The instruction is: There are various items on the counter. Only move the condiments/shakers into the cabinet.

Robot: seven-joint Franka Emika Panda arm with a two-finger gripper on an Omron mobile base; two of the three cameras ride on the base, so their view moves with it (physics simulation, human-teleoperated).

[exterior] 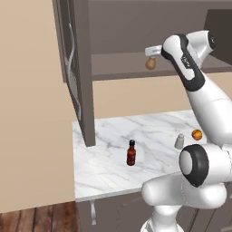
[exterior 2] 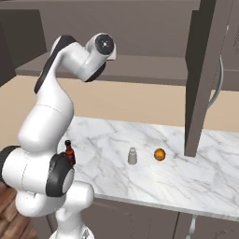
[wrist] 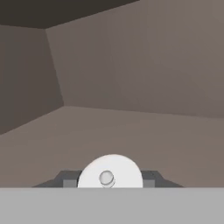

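on the surface [exterior: 104, 167] the red bottle [exterior: 131, 153] stands leftmost, then the grey shaker [exterior: 180, 141], then the orange fruit [exterior: 196, 134]. up in the cabinet [exterior: 118, 31] the hand [exterior: 153, 51] is clamped on the tan shaker [exterior: 150, 63] above the shelf [exterior: 118, 61]; released from there it may topple.

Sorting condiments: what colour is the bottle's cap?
Black, on the dark red bottle; left base view.
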